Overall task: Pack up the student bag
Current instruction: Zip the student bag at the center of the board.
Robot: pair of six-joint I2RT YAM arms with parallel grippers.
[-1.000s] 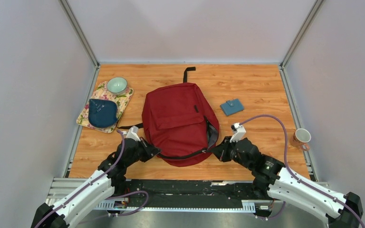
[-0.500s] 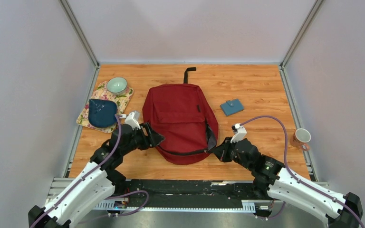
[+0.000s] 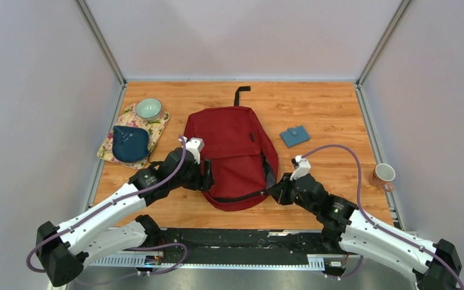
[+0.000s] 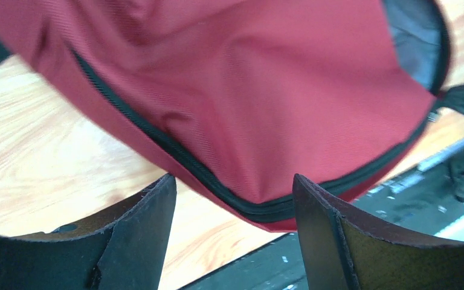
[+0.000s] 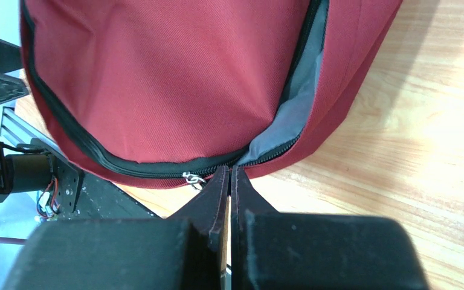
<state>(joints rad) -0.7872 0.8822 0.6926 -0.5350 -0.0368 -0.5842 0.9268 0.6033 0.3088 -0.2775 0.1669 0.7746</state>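
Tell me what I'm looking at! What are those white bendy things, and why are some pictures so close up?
Those are two robot arms fixed to the near edge of a wooden table. Each ends in a two-fingered pincer. The wide picture comes from a camera above, behind the arms. The two close-ups come from cameras on the wrists, so you see each pincer's own black fingers. In the middle lies a big red backpack, partly unzipped. The left pincer is open at the bag's left side and holds nothing. The right pincer is shut, pinching the bag's edge by the zip. Also on the table: a dark blue pouch and a green bowl on a flowery mat, a small blue wallet and a mug.
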